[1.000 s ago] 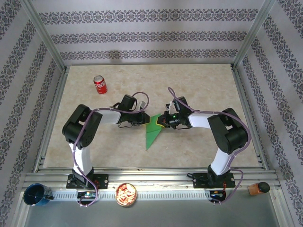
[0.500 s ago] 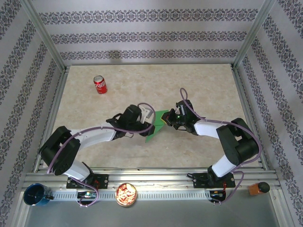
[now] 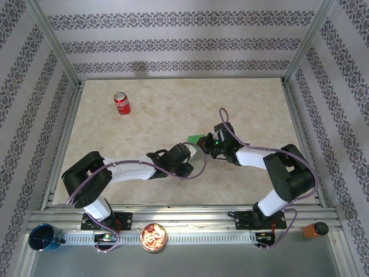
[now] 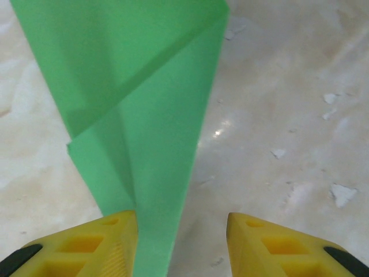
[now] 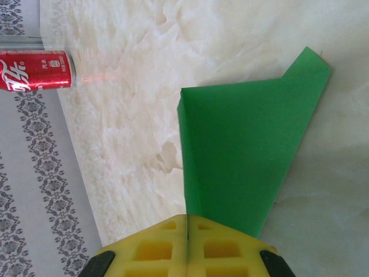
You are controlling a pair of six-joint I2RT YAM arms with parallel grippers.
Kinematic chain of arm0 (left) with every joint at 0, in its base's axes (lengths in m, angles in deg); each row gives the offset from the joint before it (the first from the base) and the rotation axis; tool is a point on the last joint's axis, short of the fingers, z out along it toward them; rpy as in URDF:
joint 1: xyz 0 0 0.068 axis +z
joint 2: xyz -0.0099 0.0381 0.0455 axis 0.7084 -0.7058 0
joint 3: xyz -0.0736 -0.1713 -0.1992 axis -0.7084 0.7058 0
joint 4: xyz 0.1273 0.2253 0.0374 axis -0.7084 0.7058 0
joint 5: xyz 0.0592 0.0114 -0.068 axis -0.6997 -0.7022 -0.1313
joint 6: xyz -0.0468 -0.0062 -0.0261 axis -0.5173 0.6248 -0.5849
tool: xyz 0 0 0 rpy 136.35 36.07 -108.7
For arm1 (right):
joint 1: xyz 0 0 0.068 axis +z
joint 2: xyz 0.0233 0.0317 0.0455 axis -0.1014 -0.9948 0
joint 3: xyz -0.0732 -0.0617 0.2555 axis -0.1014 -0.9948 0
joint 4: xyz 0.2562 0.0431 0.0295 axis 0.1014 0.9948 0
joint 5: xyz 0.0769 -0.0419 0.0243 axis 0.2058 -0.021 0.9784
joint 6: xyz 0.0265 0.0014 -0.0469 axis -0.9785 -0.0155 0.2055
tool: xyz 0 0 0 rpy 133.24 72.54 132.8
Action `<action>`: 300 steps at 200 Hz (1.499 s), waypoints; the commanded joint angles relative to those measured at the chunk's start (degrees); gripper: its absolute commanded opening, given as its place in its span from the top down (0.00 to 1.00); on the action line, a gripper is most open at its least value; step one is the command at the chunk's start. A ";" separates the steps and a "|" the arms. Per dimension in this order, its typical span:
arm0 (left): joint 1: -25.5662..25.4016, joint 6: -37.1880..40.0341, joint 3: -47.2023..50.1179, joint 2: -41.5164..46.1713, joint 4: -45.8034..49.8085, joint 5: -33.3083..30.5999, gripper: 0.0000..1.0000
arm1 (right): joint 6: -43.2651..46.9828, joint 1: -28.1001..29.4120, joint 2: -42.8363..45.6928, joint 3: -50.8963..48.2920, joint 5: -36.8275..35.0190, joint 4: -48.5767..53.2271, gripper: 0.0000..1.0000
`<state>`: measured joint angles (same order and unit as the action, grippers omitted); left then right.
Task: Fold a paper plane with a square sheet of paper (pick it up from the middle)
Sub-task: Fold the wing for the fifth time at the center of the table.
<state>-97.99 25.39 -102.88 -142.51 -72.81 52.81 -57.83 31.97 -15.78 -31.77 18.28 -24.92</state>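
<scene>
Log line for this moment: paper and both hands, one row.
folded bright green paper sheet: tapered | right hand: shut on paper | left hand: open, paper between fingers | red soda can: upright, far left

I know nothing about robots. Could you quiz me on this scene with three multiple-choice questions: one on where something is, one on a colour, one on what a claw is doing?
1. Where on the table does the soda can stand?
A) far side, left
B) near side, right
C) centre, between the arms

2. What colour is the folded paper?
A) red
B) green
C) white

3. What is the right claw doing?
A) gaping open above bare table
B) shut on the folded paper
C) shut on the soda can

Answers:
1 A: the top view shows it far and left, apart from both arms.
2 B: it is bright green in both wrist views.
3 B: its yellow fingers meet, with the paper coming out from between them.
</scene>
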 commanded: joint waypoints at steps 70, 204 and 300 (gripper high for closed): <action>-1.79 3.35 -3.93 -4.71 2.06 -6.05 0.56 | -1.85 0.56 1.42 -0.74 -0.61 -2.46 0.99; -1.87 4.27 -3.44 -4.20 1.87 -8.14 0.79 | -2.03 0.30 1.25 -1.16 -0.17 -2.64 0.98; -2.05 5.38 -3.48 -4.45 2.32 -9.15 0.65 | -2.64 0.15 1.62 -1.07 0.45 -3.34 0.99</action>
<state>-99.12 29.52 -106.01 -146.91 -72.42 45.42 -59.53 31.95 -15.21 -32.16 18.28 -26.63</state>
